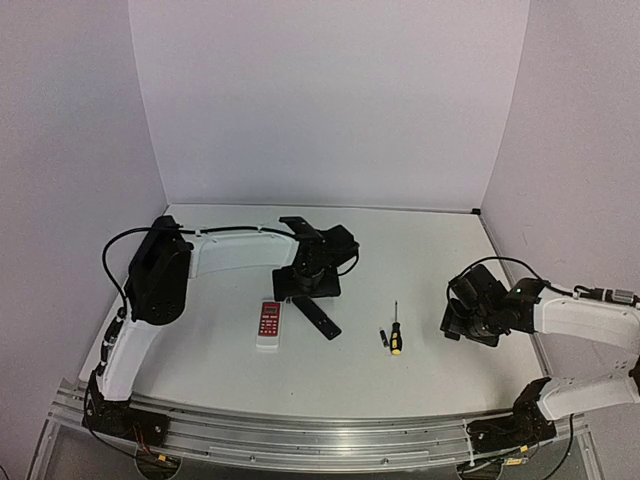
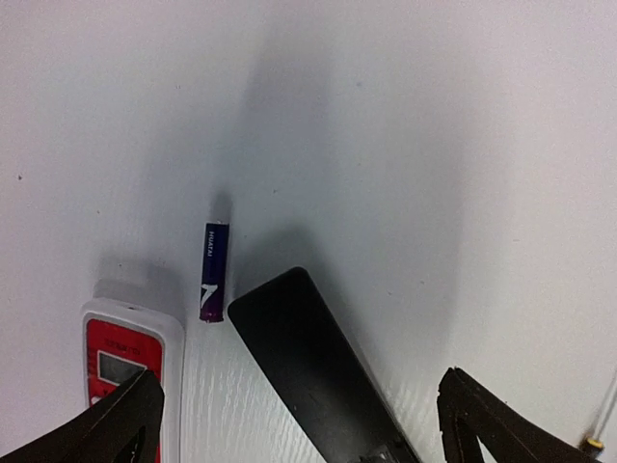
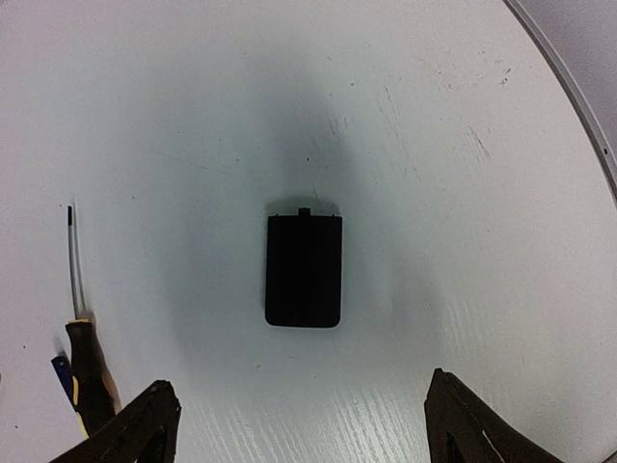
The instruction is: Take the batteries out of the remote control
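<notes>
The slim black remote control [image 1: 318, 318] lies at an angle mid-table; in the left wrist view [image 2: 313, 371] it runs between my fingers. My left gripper [image 1: 308, 283] is open and empty just above its far end. One dark purple battery [image 2: 214, 273] lies on the table between the black remote and the white remote. A second battery [image 1: 383, 339] lies beside the screwdriver, also seen in the right wrist view [image 3: 63, 378]. My right gripper [image 1: 468, 318] is open and empty above a black battery cover [image 3: 303, 270] lying flat on the table.
A white remote with a red panel [image 1: 269, 322] lies left of the black one, also in the left wrist view [image 2: 130, 352]. A yellow-and-black screwdriver [image 1: 396, 335] lies right of centre. White walls enclose the table on three sides.
</notes>
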Tool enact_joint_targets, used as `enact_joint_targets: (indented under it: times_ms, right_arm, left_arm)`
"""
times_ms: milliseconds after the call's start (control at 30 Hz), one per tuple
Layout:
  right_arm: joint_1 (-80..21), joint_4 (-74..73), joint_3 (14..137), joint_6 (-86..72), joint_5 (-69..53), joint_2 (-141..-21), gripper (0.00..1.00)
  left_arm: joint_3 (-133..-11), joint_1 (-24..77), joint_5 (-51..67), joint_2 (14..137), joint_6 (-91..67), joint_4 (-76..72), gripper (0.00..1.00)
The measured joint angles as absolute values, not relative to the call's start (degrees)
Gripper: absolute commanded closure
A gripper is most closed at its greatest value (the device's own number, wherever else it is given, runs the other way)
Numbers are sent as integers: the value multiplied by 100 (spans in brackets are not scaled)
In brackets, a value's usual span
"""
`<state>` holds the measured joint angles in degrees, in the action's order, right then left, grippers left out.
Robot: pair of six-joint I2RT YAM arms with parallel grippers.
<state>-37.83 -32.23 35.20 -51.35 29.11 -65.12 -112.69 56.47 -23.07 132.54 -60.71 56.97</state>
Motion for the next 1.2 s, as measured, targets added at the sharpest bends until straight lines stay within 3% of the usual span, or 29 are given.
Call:
enact_joint_targets:
  times_ms: [267,433,567,767,1200]
  right_arm:
    - [-3041,-3374,4031,-4649,2031,-6750,16]
    - [-2475,-3531,4305,-4296,1485,-6871,18]
    - [-2215,-3626,4336,-4064,1286,-7148,19]
    - [-2085,-3687,4460,-3844,1143,-7878,23]
    - [-1951,-3000,4623,-3347,759,-9129,43]
  left_arm:
    - [-10194,5721,-1933,11022,-4800,4408,0]
    - [-8812,5675,-2058,9188,-4064,3539,0]
    - [-7864,4998,-1831,8384,-3751,3207,0]
    - [-7075,3789,-1203,8538,-3445,3094,0]
    - [-7000,3541,-132,9008,-3056,2641,0]
